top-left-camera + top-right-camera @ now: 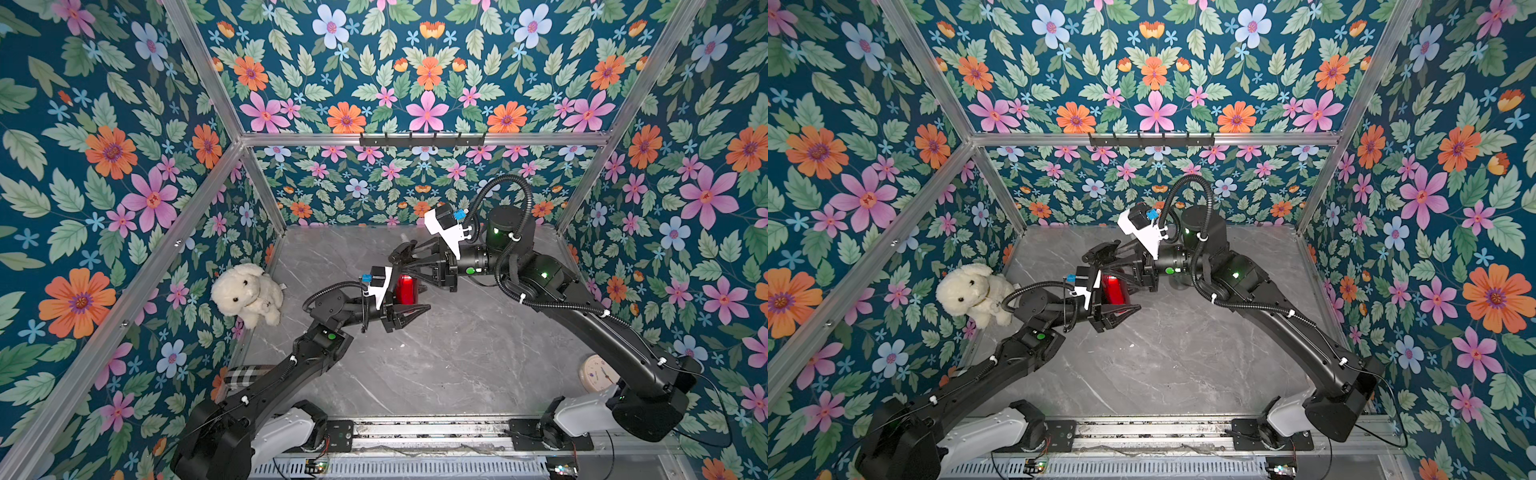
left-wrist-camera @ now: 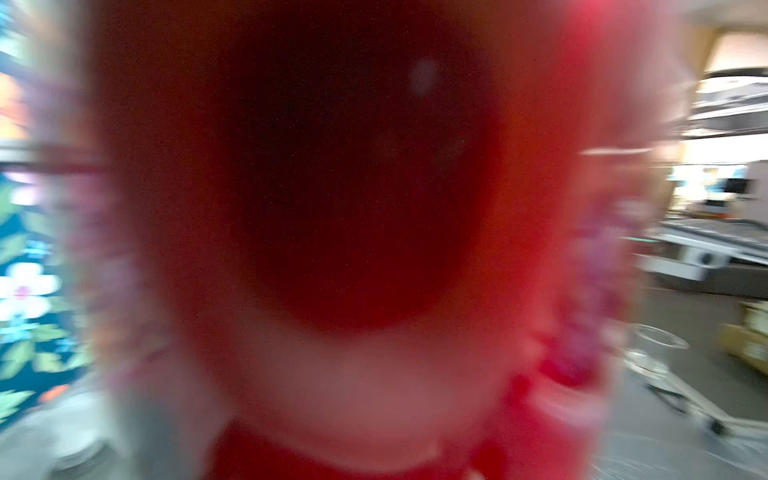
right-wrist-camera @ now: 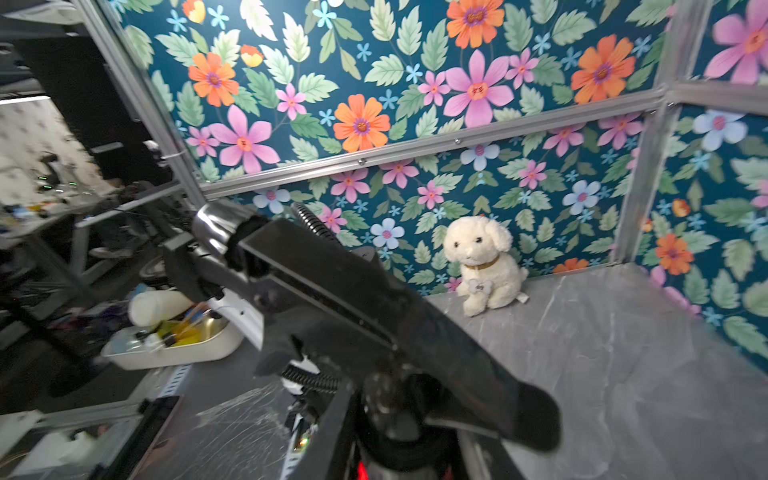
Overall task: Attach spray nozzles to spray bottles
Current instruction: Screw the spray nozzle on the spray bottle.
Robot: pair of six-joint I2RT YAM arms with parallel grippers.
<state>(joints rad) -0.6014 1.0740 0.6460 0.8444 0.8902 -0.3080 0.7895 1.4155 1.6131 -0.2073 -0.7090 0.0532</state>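
In both top views a shiny red spray bottle (image 1: 406, 289) (image 1: 1115, 289) hangs above the middle of the table, with my left gripper (image 1: 417, 297) shut on its body. A black spray nozzle (image 1: 401, 251) (image 3: 353, 299) sits at the bottle's top end. My right gripper (image 1: 405, 265) (image 3: 395, 457) reaches in from the right and is shut on the nozzle's round collar. A sliver of the red bottle (image 3: 360, 471) shows beneath that collar. The left wrist view is filled by a blur of the red bottle (image 2: 353, 187), which hides the left jaws.
A cream plush dog (image 1: 247, 293) sits against the left wall. A round clock (image 1: 596, 372) lies at the front right and a plaid cloth (image 1: 243, 376) at the front left. A black hook rack (image 1: 422, 139) hangs on the back wall. The grey marble table (image 1: 436, 365) is walled on three sides.
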